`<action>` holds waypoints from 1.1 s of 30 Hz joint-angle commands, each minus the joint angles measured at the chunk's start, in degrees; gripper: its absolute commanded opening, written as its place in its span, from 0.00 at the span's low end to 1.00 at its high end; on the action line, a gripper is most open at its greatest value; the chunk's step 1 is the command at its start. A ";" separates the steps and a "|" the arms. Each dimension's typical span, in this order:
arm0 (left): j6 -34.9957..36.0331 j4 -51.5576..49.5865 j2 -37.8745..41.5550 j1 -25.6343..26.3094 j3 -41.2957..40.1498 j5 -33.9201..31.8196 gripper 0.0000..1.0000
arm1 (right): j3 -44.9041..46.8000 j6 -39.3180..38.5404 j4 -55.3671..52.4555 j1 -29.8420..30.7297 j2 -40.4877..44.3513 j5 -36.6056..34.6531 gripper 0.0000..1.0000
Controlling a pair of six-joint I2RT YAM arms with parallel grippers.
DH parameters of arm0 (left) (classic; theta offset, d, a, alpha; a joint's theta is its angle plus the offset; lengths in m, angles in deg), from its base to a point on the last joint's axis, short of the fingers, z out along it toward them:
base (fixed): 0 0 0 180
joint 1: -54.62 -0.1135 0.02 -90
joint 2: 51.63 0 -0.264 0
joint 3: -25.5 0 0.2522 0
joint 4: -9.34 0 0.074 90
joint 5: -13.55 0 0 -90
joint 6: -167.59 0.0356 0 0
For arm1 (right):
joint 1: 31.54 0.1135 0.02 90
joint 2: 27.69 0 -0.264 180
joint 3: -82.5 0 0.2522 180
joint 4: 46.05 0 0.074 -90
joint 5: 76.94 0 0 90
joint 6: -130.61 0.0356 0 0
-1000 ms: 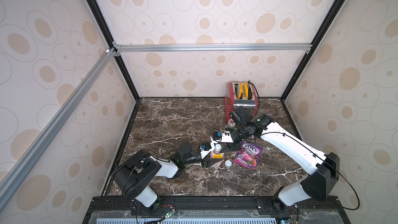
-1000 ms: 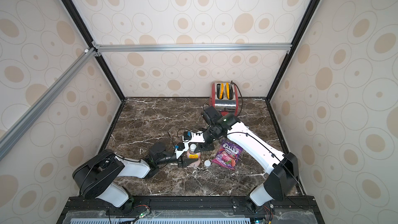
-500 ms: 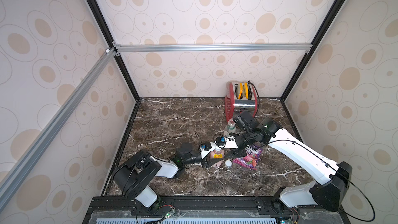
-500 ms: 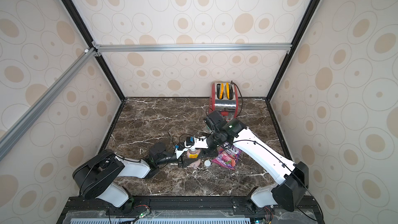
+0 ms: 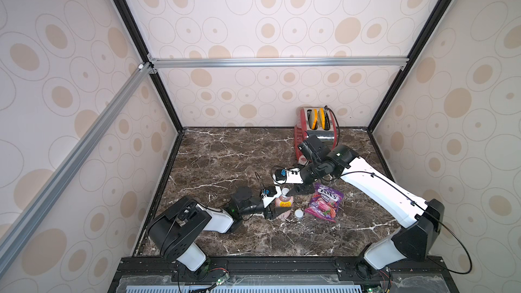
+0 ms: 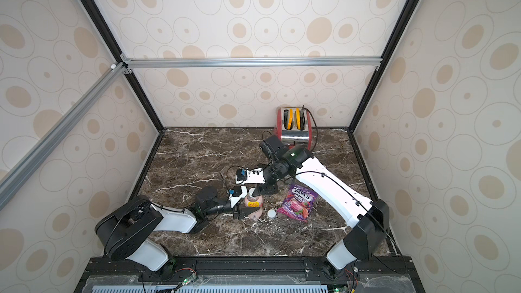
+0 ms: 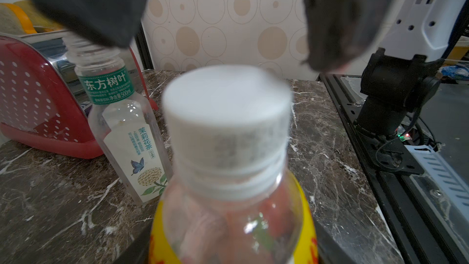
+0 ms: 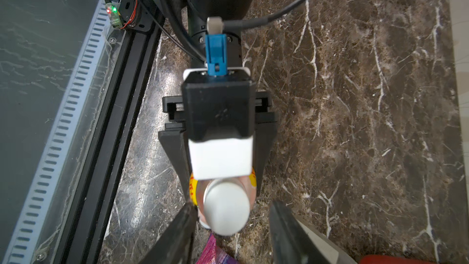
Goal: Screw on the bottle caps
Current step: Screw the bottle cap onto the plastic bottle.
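Observation:
The pink bottle [image 5: 284,203] with the yellow-red label stands upright near the table's front, and my left gripper [image 5: 274,211] is shut on its body. A white cap [image 7: 225,113] sits on its neck. My right gripper [image 8: 233,227] hangs directly over that cap with its jaws open; both fingers [image 8: 181,227] stand apart from the cap [image 8: 225,209]. The other white cap [image 5: 298,214] lies loose on the table, just right of the pink bottle. Further back, the clear bottle [image 7: 121,128] with the white-green label stands upright with a bare neck.
A purple candy bag [image 5: 324,202] lies flat just right of the loose cap. A red toaster [image 5: 315,125] stands against the back wall, close behind the clear bottle. Patterned walls enclose the marble table [image 5: 225,159] on three sides.
The right arm moved only a little and stayed over the capped bottle. Its jaws have parted a little from the cap. The left gripper has kept its hold on the pink bottle.

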 commanded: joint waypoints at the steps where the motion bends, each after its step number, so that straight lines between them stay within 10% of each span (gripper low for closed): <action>1: 0.55 -2.03 0.74 0.06 0.49 0.69 0.68 | -1.81 -1.45 -3.24 0.01 -0.80 2.10 0.51; 14: 0.55 -2.13 0.89 0.02 0.47 0.79 0.68 | -2.28 0.63 -3.05 0.00 -3.45 2.00 0.41; 21: 0.20 -1.37 1.63 0.01 0.09 -1.43 0.67 | -1.72 6.70 -1.93 0.78 -2.80 1.03 0.18; 33: 3.58 -2.08 11.19 8.21 -2.39 -24.65 0.64 | 9.82 58.49 11.17 10.91 8.08 -37.06 0.00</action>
